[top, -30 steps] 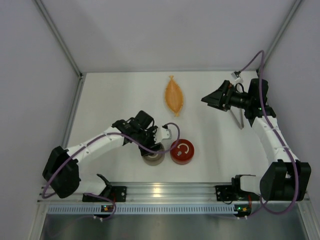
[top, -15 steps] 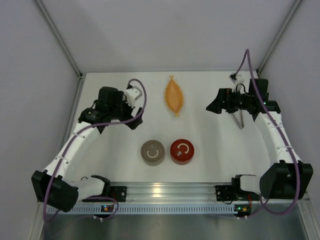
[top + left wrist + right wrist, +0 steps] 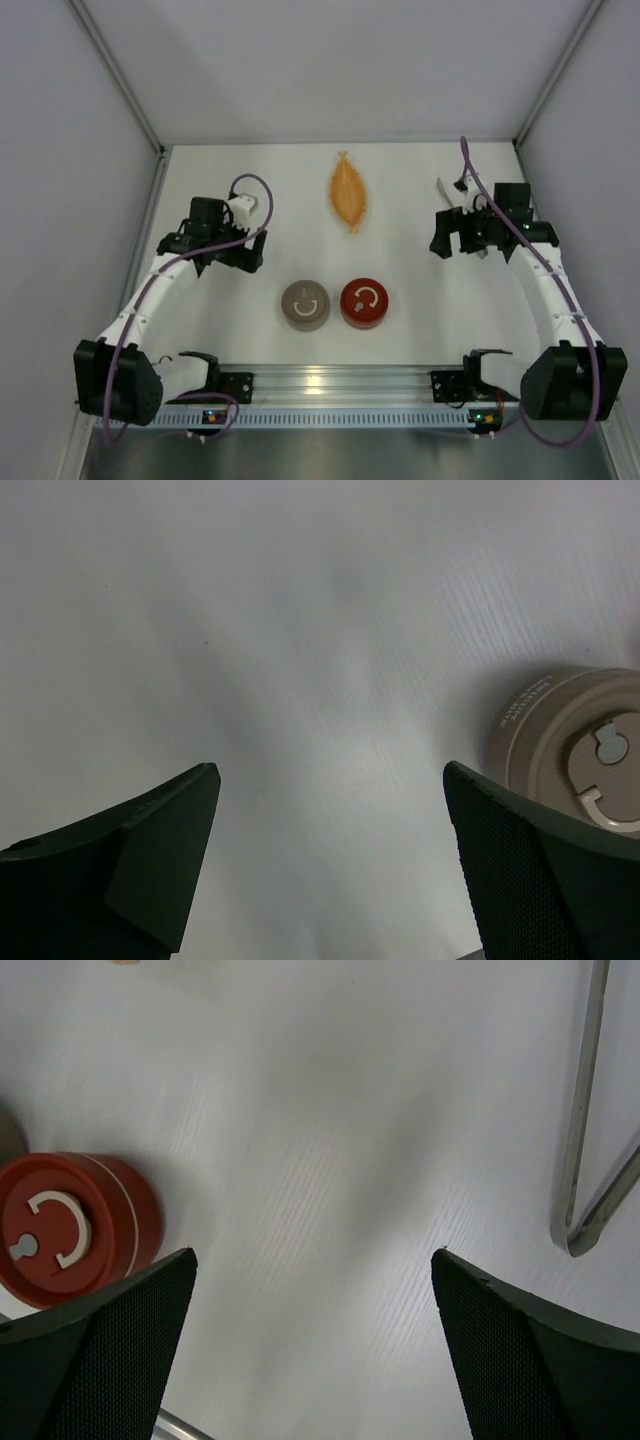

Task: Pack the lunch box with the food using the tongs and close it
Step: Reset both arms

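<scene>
On the right side of the white table (image 3: pixel 420 300), just beside the right gripper (image 3: pixel 312 1270), lie the slim silver metal tongs (image 3: pixel 588 1080), flat, with their two thin arms meeting at a rounded joint. The right gripper's jaws stand spread wide and hold nothing; the left gripper (image 3: pixel 328 810), well apart on the left, is spread and empty too.

The tongs look light, stiff along their length but springy across, and slick. Since they lie low on the table, fingers will probably skid off unless they close squarely. A hold across both arms, partway up from the joint, seems best, because the same squeeze could then work the tips.

Toward the near middle stand a round beige tin with a hooked lid handle (image 3: pixel 305 303) and a round red tin of the same kind (image 3: pixel 363 302), side by side, both apparently lidded. Farther back lies a flat orange leaf-shaped dish (image 3: pixel 348 190). No small pieces of food can be made out. Nothing stands between the right gripper and the tongs, though the enclosure's right wall is near.
</scene>
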